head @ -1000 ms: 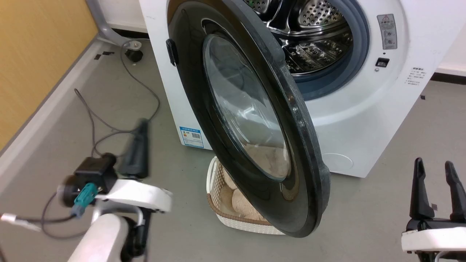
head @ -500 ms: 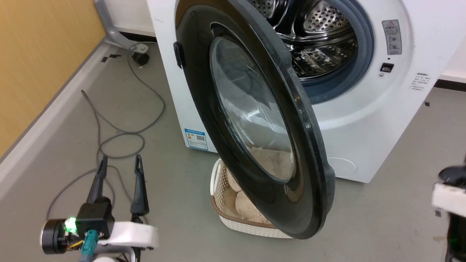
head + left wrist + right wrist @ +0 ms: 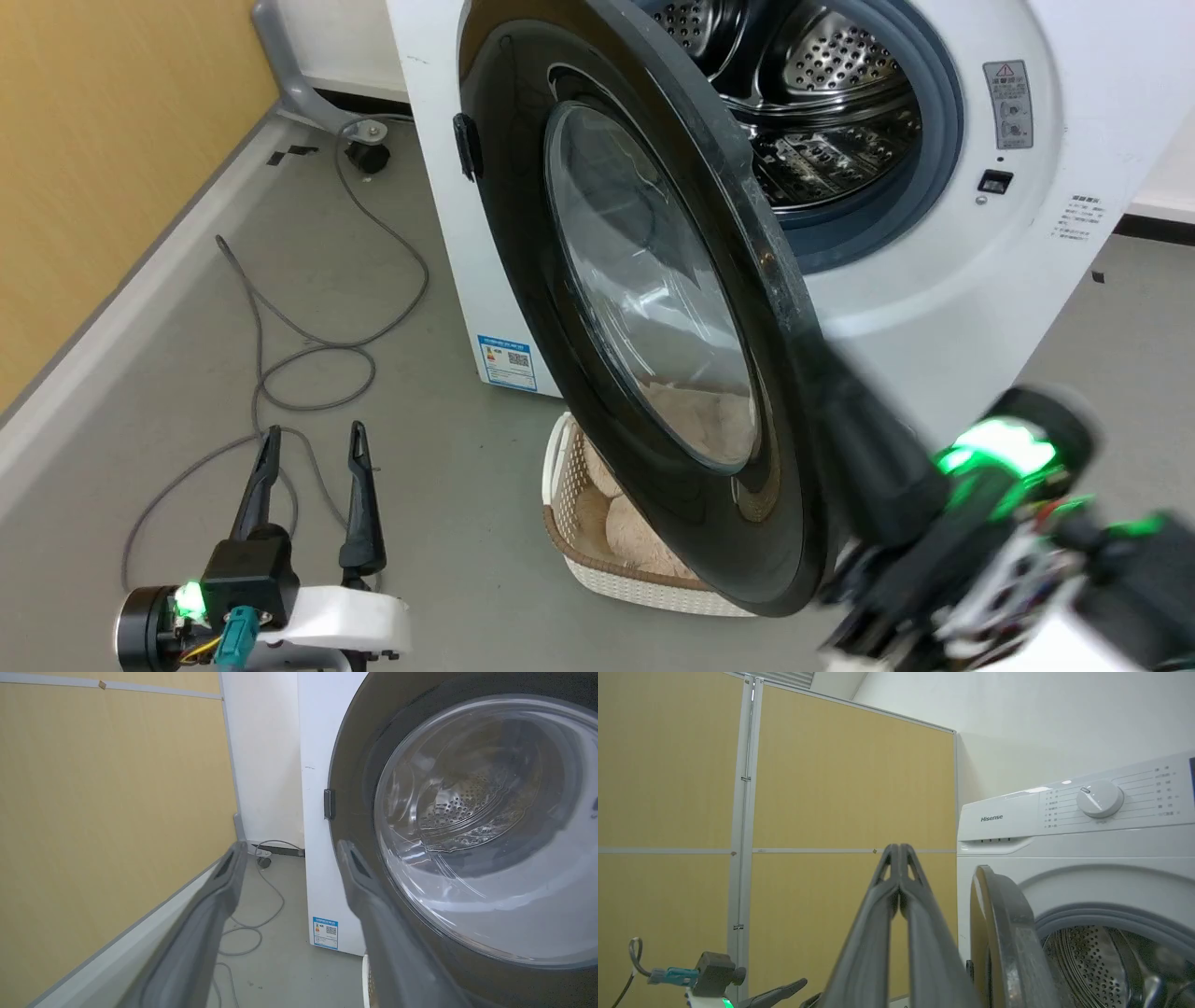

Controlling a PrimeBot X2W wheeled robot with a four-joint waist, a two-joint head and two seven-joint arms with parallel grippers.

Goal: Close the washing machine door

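Two tools flank the open, round, black-rimmed glass washing machine door [image 3: 644,299]. The left tool [image 3: 315,432] is spread and empty; the right tool [image 3: 899,848] is pinched closed.

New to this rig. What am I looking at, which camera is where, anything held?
A wheeled two-armed robot faces a white washing machine whose black-rimmed door stands open. The wide shot is from its head camera, looking down; the other two are from wrist cameras, looking along each arm's fingers. The left gripper is open and empty, well above the floor. The right gripper is shut on nothing, blurred near the door's outer edge in the head view. On the floor: a cream basket under the door and a grey cable.
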